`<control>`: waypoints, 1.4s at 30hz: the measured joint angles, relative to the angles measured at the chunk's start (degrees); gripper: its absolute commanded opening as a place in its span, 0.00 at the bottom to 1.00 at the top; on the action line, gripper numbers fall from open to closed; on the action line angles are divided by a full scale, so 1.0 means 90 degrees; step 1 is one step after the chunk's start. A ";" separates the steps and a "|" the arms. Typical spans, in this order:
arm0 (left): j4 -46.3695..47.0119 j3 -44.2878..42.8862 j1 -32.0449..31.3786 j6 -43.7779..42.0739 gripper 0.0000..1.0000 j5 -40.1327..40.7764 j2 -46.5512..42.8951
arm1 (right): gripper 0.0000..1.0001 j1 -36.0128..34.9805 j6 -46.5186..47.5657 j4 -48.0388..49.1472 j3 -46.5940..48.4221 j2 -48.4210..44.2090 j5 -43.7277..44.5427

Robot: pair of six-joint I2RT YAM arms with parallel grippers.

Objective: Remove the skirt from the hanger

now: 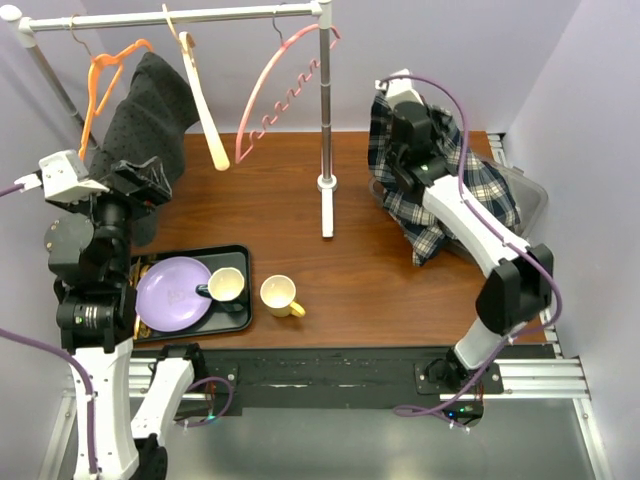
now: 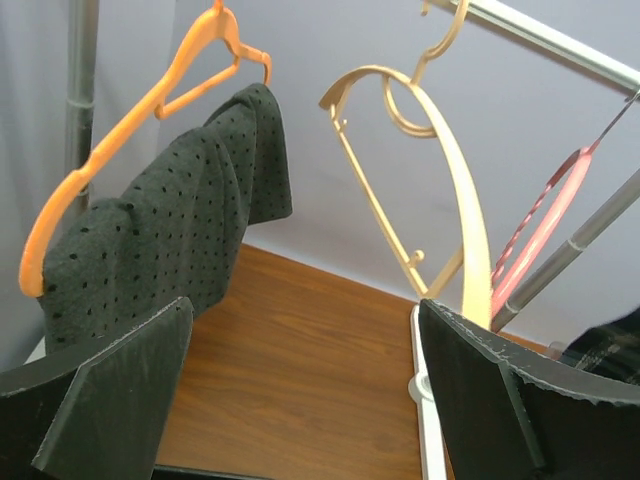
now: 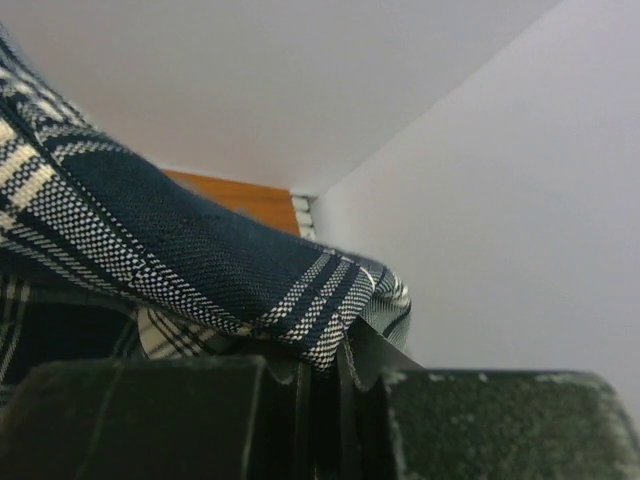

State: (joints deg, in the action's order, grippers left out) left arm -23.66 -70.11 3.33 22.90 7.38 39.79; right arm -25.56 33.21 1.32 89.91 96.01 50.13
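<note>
Pale purple walls all round, and a brown wood table (image 1: 380,290). Up at the back, a white rail (image 1: 180,17) with three hangers.

Far left: an orange hanger (image 1: 97,85) with a black dotted cloth (image 1: 150,100) draped over it, hanging down long. Just below and near it, the left gripper (image 2: 300,350), fingers spread wide, holding nothing, pointing up between that cloth and the cream hanger (image 1: 207,120) next along. Down at the near left, a black tray (image 1: 190,252) with a purple plate (image 1: 175,290) and a mug (image 1: 226,285); just beside the tray, a yellow mug (image 1: 278,295).

Next on the rail, a pink hanger (image 1: 262,90), bare.

Far right: the plaid skirt (image 1: 495,190), off every hanger, pinched tight at one edge by the right gripper (image 3: 335,385). Hanging down from the jaws, long way running toward the near edge beside the right arm, partly over a clear bin (image 1: 535,195). Probably the task's skirt, so nearly done by the look of it: only lowering and letting go left, with the bin close under. Right arm by far the nearer one.

No words, brands or labels to read anywhere.
</note>
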 measured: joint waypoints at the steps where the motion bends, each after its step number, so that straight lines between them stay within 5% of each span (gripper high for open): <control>1: 0.0034 0.0000 -0.0002 0.0000 1.00 0.0012 -0.0039 | 0.00 0.0022 -0.0165 -0.0019 -0.0243 -0.0163 0.0019; 6: 0.0095 0.0000 0.0000 0.0000 1.00 0.0049 -0.0119 | 0.00 0.0325 -0.1270 0.0267 -0.2074 -0.1141 0.0335; 12: 0.0092 0.0000 0.0000 0.0002 1.00 0.0058 -0.0117 | 0.00 0.1115 -0.3096 0.0051 -0.2900 -0.0459 0.0333; 20: 0.0085 0.0185 0.0000 0.0022 1.00 0.0182 -0.0131 | 0.23 0.2392 -0.4668 -0.0903 -0.2674 0.0925 -0.0911; 27: -0.0095 0.0143 0.0002 -0.0019 1.00 0.0401 -0.0029 | 0.67 0.2499 -0.5136 -0.1894 -0.2074 0.0865 -0.1200; 33: -0.0529 -0.0508 0.0002 -0.0352 0.99 0.0906 0.0410 | 0.94 0.2497 -0.5440 -0.2817 -0.1719 0.0199 -0.1409; 42: -0.0967 -0.0935 0.0002 -0.0508 0.99 0.0865 0.0775 | 0.99 0.2113 -0.5270 -0.3895 -0.0976 -0.0736 -0.1928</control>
State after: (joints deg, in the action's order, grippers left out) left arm -32.36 -78.52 3.36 18.33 15.16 46.76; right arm -6.55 -14.22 -33.74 81.12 89.38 32.77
